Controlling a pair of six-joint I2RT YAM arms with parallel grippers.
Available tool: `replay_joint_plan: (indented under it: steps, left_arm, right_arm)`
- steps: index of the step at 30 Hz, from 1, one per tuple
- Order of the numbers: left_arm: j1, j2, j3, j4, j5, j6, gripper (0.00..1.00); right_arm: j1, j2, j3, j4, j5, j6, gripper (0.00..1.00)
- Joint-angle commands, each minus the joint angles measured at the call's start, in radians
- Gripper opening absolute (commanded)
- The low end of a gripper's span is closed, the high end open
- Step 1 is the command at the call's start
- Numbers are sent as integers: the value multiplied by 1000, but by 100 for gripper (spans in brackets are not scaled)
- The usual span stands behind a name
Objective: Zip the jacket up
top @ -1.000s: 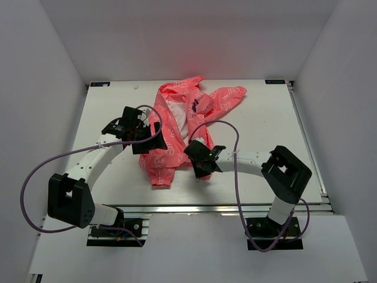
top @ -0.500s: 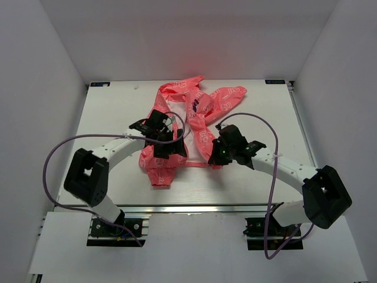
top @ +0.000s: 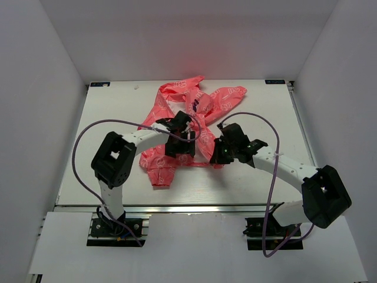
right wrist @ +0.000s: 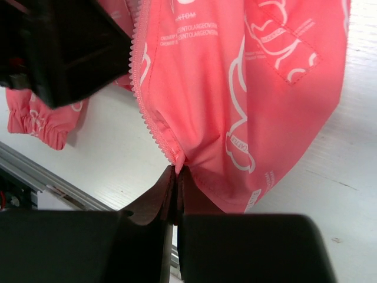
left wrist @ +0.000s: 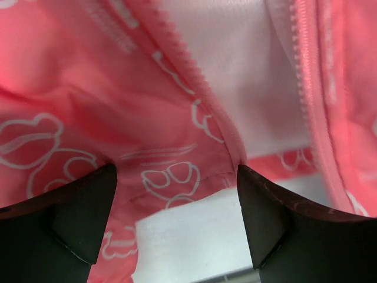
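R pincer point(right wrist: 177, 177) nips jacket point(right wrist: 235, 88) hem by zip point(right wrist: 147, 112) above table point(right wrist: 100, 147); L pincer point(left wrist: 177, 177) wide over fabric.

White lettering point(right wrist: 197, 28) on jacket point(right wrist: 235, 88), up beyond right gripper point(right wrist: 177, 177) fingertips, beside zipper teeth: top line starts "MO". 2 lines below it too small to read.

- Bare table point(top: 109, 118) L of jacket point(top: 158, 166): open lane to the back.
- R side & back-R corner bare too, wide room.
- Centre blocked: jacket runs back to front; L gripper point(top: 181, 147) & R gripper point(top: 216, 154) sit at its front hem, narrow gap btwn them.
- L arm point(top: 135, 138) arcs over front-L, R arm point(top: 283, 168) over front-R; cables point(top: 259, 118) loop above.
- Walls point(top: 41, 88) close 3 sides.
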Motion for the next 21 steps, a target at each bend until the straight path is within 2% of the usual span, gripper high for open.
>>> replay_joint_plan:
  steps: [1,7,14,21]
  left_arm:
    - [-48,46,72,-96,-173,-31,92]
    - [-71,109,87,-122,-224,-95,91]
    - [-87,141,118,-161,-282,-125,64]
    - [-88,126,171,-217,-310,-108,60]
  right_arm:
    - [-15,0,41,-21,32,-32,0]
    - [-22,7,23,-24,55,-26,0]
    - [-22,12,-14,-12,75,-15,0]
    - [-25,49,-38,16,90,-15,0]
